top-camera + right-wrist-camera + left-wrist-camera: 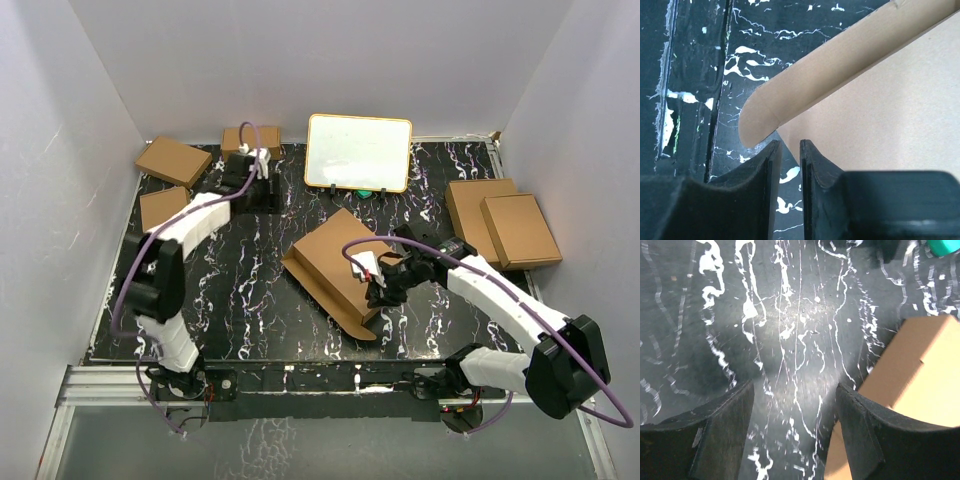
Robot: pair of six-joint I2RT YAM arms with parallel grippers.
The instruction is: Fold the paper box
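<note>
A plain brown die-cut cardboard paper box [335,255] lies diagonally in the middle of the black, white-veined surface [240,290]. Its main panel is flat, and a long strip along the near-left edge looks raised, so the fold seems only partly made.

The right hand [380,285] is at the box's right edge. In the right wrist view its fingers [812,160] stand a narrow slit apart, with only the surface showing between them. It grasps nothing and reads as released. Just past the fingertips lies a long flap with a rounded end [765,112], joined to the broad panel.

The left hand [255,165] is not far from the box, just left of centre toward the back of the surface. In its own view the hand [794,390] is spread wide with nothing between the fingers.

My reading is that the step in hand is work on the side flaps, between one grip and another. The next move probably calls for the right hand to take the rounded flap and turn it up along its crease. The left hand would need to come across and steady the panel so the light sheet does not slide.
</note>
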